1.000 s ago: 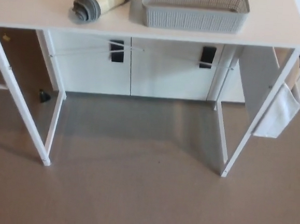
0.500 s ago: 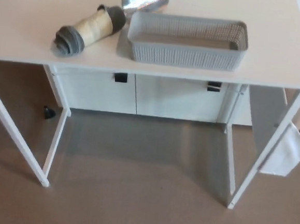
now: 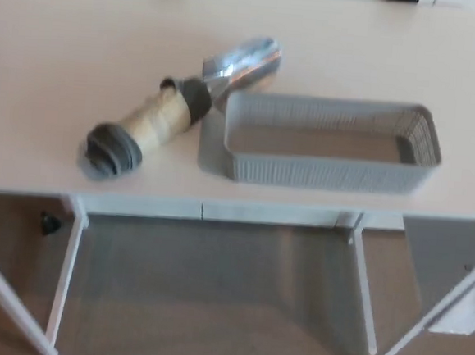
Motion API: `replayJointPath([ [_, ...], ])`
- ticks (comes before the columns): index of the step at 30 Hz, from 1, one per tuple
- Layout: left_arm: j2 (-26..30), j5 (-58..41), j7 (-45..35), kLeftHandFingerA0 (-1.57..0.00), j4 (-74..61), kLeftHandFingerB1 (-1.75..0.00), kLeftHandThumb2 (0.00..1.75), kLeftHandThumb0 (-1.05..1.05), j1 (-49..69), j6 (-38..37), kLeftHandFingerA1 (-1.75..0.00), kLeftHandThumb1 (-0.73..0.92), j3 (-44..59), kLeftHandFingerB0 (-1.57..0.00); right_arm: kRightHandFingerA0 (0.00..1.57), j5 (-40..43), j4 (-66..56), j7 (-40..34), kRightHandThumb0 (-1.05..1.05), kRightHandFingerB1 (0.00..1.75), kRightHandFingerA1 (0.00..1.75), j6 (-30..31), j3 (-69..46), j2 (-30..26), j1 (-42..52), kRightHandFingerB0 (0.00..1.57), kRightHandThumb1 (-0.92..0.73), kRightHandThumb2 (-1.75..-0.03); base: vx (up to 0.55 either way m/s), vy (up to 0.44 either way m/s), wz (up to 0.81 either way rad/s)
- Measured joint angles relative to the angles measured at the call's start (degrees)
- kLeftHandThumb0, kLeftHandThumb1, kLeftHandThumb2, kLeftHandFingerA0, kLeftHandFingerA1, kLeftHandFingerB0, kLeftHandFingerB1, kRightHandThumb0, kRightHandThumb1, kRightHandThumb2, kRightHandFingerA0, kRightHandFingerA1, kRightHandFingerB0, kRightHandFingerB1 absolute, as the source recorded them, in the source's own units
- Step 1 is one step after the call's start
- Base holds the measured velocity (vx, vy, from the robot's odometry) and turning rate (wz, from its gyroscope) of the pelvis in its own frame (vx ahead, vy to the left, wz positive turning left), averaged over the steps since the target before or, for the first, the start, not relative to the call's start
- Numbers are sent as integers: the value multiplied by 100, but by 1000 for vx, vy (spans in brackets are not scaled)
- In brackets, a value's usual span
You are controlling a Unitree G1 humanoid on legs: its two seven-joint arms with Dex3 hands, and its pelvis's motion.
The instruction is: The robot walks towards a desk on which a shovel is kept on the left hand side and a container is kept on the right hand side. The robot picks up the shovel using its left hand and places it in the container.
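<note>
standing here, i'd say the approach is the step in hand: the desk (image 3: 51, 39) fills the head view from above, but neither robot hand shows anywhere, so i cannot tell whether they are released or clenched, and nothing is being grasped. the shovel (image 3: 177, 107) lies on the desk's left half, slanted, its grey-capped handle end pointing near and left, its shiny metal scoop far and right, with the scoop's tip just beside the far left corner of the container (image 3: 330, 145). the container, a grey ribbed basket, sits right of centre and looks empty

next, by my reckoning, the left hand must come in from the left and close on the pale handle, then lift and carry right over the container's near-left wall

for room, the desk is bare to the left and far side of the shovel, so there is open space to reach. the handle end lies not far from the near edge, and a clumsy nudge could roll it off
</note>
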Motion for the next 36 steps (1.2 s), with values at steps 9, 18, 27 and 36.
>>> replayJointPath([
  [9, 7, 16, 1, -35, 2, -29, 65, -65, -53, 39, -32, 83, -40, -24, 50, 17, 57, -1, -41, 42, 50, -34, -33, 8, -21, 36, -69, -61, 246, 21, 15],
  [18, -22, 61, -1, -51, -21, -32, 66, -78, -122, 88, -38, 69, -79, -33, 51, 24, 98, -4, -43, 40, 50, -86, -112, -1, -79, 35, -69, -60, 172, -45, 1],
  [27, 15, -277, -152, -27, -219, -39, 87, -67, -154, 259, -42, 67, 355, -20, 52, -31, 71, -105, -42, 41, 52, -129, -51, 64, 53, 35, -69, -61, 46, 182, -9],
  [36, -28, -300, -271, -32, -269, -41, 86, -64, -164, 396, -44, 65, 300, -23, 52, -34, 84, -160, -44, 41, 52, -159, -53, 37, 4, 35, -69, -60, -134, 96, 6],
])
